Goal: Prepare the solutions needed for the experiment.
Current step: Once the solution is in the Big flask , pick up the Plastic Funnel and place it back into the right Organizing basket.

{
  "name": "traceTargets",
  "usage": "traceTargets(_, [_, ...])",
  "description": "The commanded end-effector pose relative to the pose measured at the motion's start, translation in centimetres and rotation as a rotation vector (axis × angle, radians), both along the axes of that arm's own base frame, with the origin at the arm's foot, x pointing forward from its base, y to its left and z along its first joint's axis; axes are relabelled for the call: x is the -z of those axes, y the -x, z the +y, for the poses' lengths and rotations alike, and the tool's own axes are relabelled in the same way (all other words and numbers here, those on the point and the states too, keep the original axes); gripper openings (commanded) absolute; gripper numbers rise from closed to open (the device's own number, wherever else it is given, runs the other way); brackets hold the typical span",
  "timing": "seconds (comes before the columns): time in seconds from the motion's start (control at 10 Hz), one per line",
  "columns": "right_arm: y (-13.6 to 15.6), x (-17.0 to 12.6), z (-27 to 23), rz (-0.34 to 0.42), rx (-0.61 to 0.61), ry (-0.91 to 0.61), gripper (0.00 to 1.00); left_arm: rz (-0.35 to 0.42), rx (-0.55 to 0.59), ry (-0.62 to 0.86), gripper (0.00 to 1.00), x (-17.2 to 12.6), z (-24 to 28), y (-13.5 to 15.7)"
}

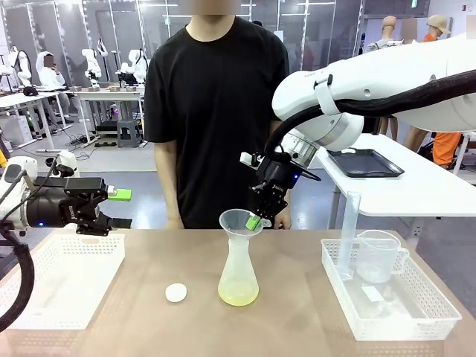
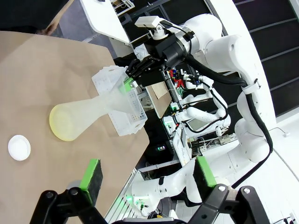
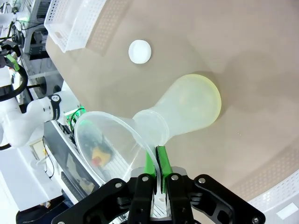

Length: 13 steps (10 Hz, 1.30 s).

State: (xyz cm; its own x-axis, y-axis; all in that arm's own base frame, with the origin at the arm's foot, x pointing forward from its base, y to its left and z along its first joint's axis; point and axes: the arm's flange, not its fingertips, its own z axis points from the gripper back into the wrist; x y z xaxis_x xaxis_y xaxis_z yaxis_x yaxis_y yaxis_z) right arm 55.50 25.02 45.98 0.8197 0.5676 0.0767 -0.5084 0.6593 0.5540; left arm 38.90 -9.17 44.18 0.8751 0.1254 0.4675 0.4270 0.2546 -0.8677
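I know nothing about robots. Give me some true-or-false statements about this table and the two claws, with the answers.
1. The right gripper pinches the rim of the funnel sitting in the flask. True.
2. The left gripper holds the white cap. False: it is open and empty, and the cap lies on the table.
3. The flask's base holds a pale yellow-green solution. True.
4. The measuring cylinder is in the left basket. False: it is in the right basket.

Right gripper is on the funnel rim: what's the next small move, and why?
Probably lift the funnel straight up out of the flask: the right gripper is shut on its rim, its stem sits in the flask's neck, and pale yellow-green solution already tints the base.
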Motion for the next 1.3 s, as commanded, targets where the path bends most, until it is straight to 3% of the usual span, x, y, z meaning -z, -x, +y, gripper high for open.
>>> traceTargets(0.0, [1.1,-1.3,-0.1,0.007,0.033,0.009,0.00,0.007,-0.011,0.035,1.00,-0.1,-0.3,-0.1])
traceTargets(0.9, [4.4,-10.0,-2.4,-0.212,0.060,0.064,0.00,0.007,-0.011,0.035,1.00,-0.1,-0.3,-0.1])
traceTargets(1.2, [5.4,-12.2,-4.4,-0.216,0.071,0.014,0.00,0.007,-0.011,0.035,1.00,-0.1,-0.3,-0.1])
